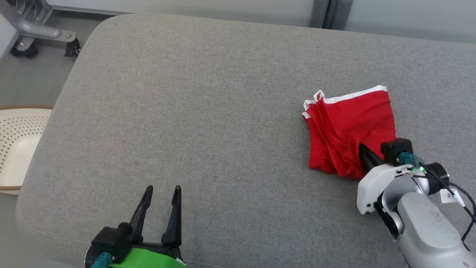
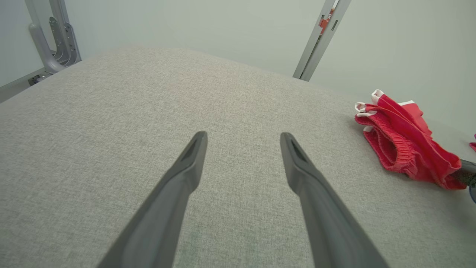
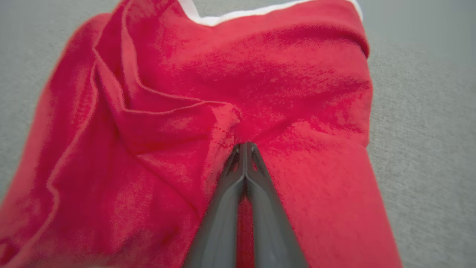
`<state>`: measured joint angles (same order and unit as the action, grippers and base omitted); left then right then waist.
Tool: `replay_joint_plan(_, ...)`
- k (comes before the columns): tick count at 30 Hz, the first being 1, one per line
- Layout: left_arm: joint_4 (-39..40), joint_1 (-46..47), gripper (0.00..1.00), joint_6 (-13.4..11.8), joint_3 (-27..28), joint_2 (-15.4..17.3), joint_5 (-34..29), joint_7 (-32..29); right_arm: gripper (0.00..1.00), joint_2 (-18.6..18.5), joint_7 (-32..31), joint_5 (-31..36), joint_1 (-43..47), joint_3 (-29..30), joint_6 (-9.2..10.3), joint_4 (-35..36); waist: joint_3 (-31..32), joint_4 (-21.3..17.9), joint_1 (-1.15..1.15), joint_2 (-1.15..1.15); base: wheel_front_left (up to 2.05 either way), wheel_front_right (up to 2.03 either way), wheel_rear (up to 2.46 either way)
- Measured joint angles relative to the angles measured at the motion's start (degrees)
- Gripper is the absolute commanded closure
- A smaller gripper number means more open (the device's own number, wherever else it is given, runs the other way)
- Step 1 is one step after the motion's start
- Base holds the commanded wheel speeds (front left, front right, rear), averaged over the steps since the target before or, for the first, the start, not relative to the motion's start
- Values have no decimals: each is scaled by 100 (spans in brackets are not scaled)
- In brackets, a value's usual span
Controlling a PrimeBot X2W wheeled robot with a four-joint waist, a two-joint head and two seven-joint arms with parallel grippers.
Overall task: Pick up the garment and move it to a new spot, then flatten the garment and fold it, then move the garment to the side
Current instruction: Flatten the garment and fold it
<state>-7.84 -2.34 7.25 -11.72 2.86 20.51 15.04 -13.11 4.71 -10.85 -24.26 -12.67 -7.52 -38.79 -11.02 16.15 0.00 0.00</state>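
Note:
The garment [image 1: 349,128] is a pair of red shorts with white trim, bunched into folds on the right of the grey cushion. My right gripper [image 3: 244,146] is shut on the garment [image 3: 178,123], pinching a fold near its near edge; in the head view its dark fingers [image 1: 366,154] dig into the cloth's lower right corner. My left gripper [image 1: 161,191] stands open near the front edge, well to the left of the garment, with nothing between its fingers. From the left wrist the garment [image 2: 403,143] lies off to the right of that open gripper [image 2: 243,139].
The grey cushion [image 1: 193,111] spreads wide to the left of the garment. A perforated cream basket [image 1: 16,145] sits on the floor at the left. A grey wheeled metal frame [image 1: 33,29] stands at the back left. A pale wall runs along the back.

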Motion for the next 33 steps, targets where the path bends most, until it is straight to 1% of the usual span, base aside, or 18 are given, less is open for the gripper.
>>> replay_joint_plan(4,9,-40,0,0,-10,-1,-13,0,100,-138,155,-635,191,-577,-1,265,127,-77,0,0,0,0,0)
replay_joint_plan(8,12,-129,0,-19,-38,-1,-42,0,100,-383,265,-1036,394,-1076,0,524,271,-129,0,0,0,0,0)
replay_joint_plan(14,20,-240,0,-70,-74,-1,-53,0,100,-556,289,-1471,641,-1870,-1,780,499,-176,0,0,0,0,0)
replay_joint_plan(18,8,-314,0,-110,-97,-1,-75,0,100,-572,315,-1621,673,-2196,-1,779,627,-187,0,0,0,0,0)
replay_joint_plan(20,4,-366,0,-132,-103,-1,-86,0,100,-571,453,-1675,720,-2280,-1,776,703,-191,0,0,0,0,0)
replay_joint_plan(22,3,-448,0,-179,-113,-1,-90,0,100,-557,601,-1715,775,-2254,-1,766,783,-197,0,0,0,0,0)
replay_joint_plan(25,10,-604,0,-235,-121,-1,-92,0,100,-545,809,-1740,909,-2024,-1,814,927,-217,0,0,0,0,0)
replay_joint_plan(28,57,-708,0,-298,-103,-1,-99,0,100,-557,932,-1684,1054,-1671,-1,953,1051,-266,0,0,0,0,0)
replay_joint_plan(33,103,-723,0,-298,-120,-1,-149,0,100,-642,989,-1449,1205,-981,-1,1138,1140,-394,0,0,0,0,0)
